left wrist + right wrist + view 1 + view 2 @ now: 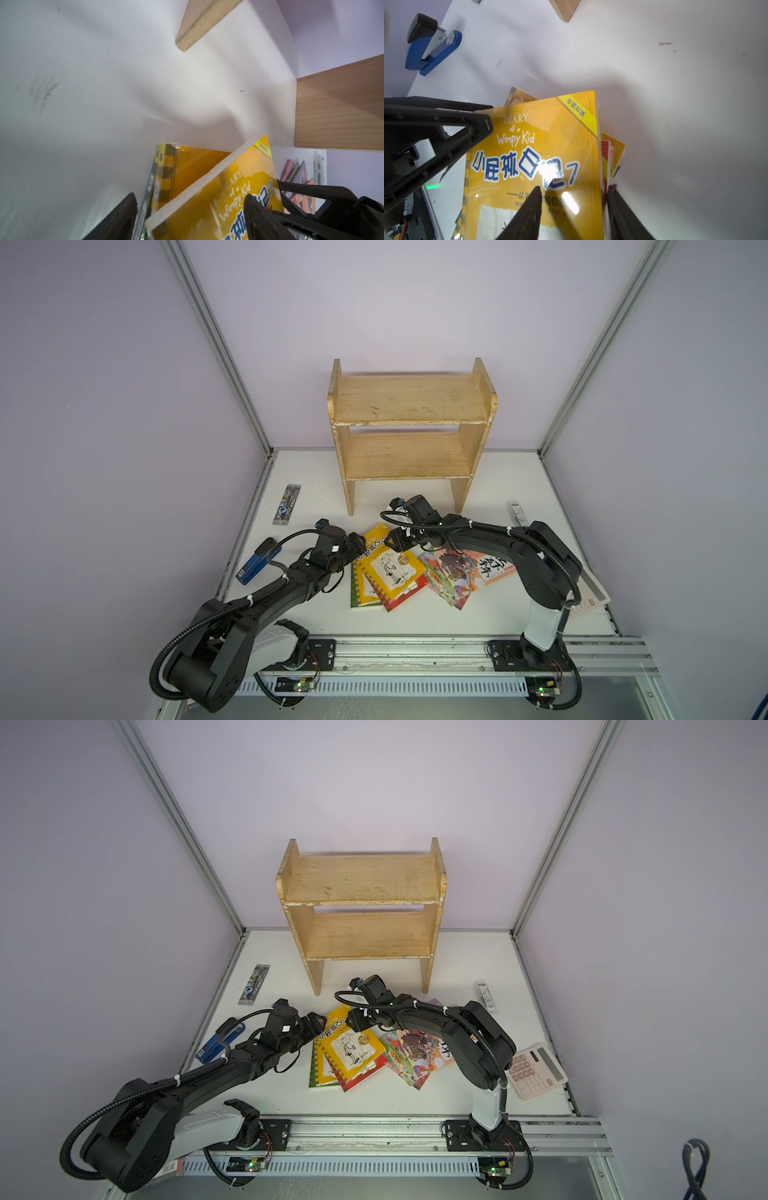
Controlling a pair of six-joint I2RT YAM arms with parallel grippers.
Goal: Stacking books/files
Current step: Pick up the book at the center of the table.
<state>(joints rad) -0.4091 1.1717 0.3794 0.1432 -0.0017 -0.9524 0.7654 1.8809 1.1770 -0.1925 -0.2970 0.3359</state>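
Yellow book (390, 570): blue characters edged white, white title, black stick-boy sketch on a white panel; red book (406, 598) checked along its visible left edge; green book (355, 593), pale checks along its border; orange book (494, 570), black calligraphy and a dark cartoon; stapler (254, 563) blue and black; shelf (409, 406) pale wood; calculator (536, 1071) pinkish; table (415, 620) white; arms (266, 605) black.

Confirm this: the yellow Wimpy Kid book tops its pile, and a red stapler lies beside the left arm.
Wrong colour: the stapler is blue, not red, as the right wrist view and both top views show. The yellow book does top its pile.
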